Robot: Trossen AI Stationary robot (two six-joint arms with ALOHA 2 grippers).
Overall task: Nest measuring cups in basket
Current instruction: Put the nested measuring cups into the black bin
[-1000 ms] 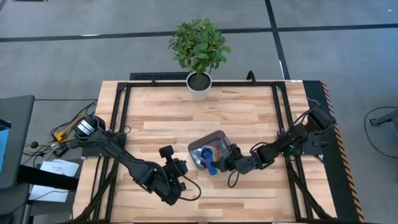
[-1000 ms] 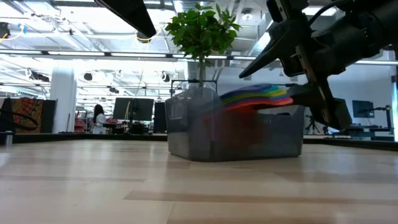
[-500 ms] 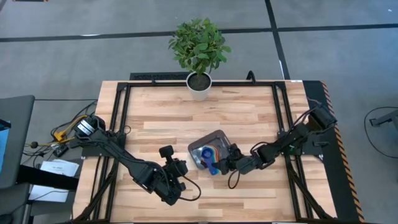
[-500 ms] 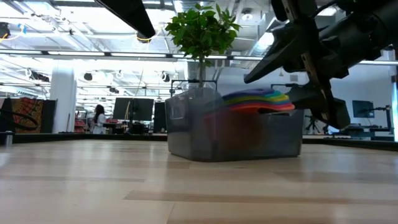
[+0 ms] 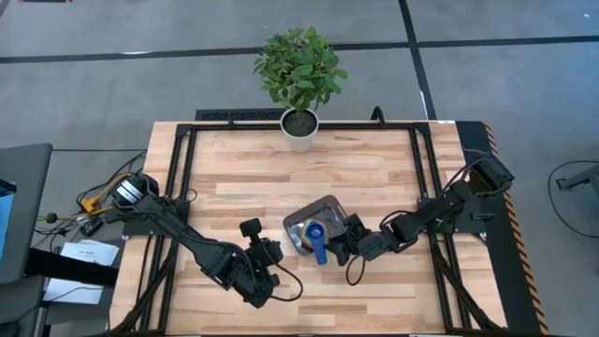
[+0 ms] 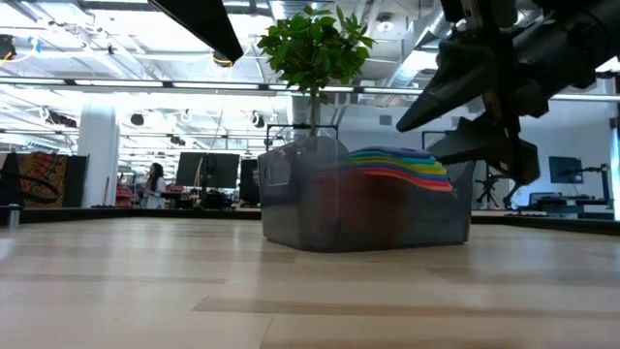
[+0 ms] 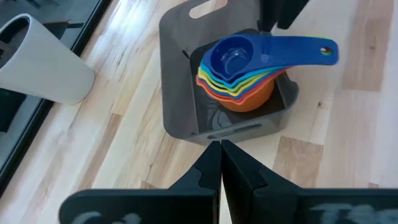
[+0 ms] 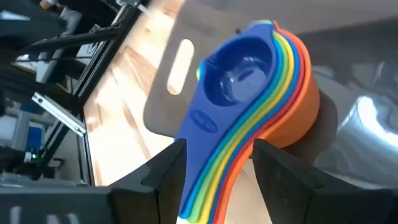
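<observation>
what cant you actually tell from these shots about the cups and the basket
- Lower measuring cups: their bowls are covered by the dark blue cup on top in every view, so only coloured edges and the side of the lowest, orange bowl show.
- Basket floor: hidden under the stack; the low view shows only its cloudy wall.
- Right gripper: the fingers flank the handles in the right wrist view, but touching or apart cannot be seen.
- Cup markings: too small to read.
- Left gripper: shut, waiting near the basket.

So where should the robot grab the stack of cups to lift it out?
By the handles, probably. They fan out together over the basket's rim, on the side where the open right gripper sits, so fingers could close above and below them. The bowls sit low between the walls, harder to reach.
</observation>
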